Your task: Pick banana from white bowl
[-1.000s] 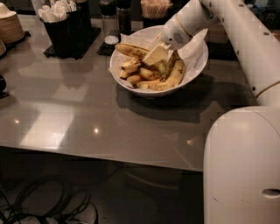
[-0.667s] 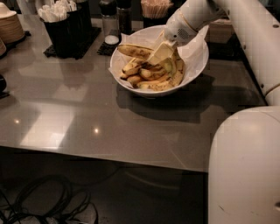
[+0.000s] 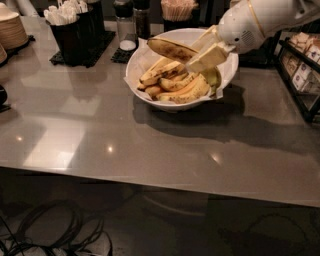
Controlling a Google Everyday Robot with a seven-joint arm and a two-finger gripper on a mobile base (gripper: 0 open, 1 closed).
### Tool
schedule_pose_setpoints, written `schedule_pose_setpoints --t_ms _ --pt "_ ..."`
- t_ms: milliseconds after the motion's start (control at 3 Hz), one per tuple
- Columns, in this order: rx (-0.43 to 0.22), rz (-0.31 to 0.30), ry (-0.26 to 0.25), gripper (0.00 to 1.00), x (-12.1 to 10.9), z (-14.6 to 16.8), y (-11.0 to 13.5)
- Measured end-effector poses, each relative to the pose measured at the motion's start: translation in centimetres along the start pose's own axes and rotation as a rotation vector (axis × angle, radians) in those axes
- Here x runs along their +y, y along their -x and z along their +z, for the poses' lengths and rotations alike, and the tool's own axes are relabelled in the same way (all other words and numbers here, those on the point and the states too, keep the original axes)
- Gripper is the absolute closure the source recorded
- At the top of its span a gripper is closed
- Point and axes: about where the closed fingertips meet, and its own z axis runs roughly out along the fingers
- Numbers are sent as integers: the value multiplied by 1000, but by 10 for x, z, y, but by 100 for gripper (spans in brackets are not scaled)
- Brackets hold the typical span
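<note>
The white bowl [image 3: 145, 60] with a crumpled paper liner sits at the back middle of the grey counter and holds several yellow-brown bananas. My gripper [image 3: 202, 51] comes in from the upper right over the bowl and is shut on the banana [image 3: 170, 48], a long curved one with brown speckles. The banana is lifted above the others and points left, its right end hidden between the cream fingers [image 3: 209, 56].
A black caddy of white utensils [image 3: 74, 27] stands at the back left, with stacked tan discs [image 3: 11, 29] at the far left. Shakers [image 3: 131, 22] and a straw holder [image 3: 177, 11] stand behind the bowl. A rack of packets [image 3: 302, 70] is at the right.
The arm has drawn up and right. The gripper has risen from down among the bananas, lifting the long banana clear of the pile.
</note>
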Motion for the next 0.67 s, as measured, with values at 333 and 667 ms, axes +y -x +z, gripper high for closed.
schedule_pose_setpoints --t_ms 333,667 --pt "-13 51 -27 100 41 -27 -16" --pt "-4 118 -7 100 60 -32 -35"
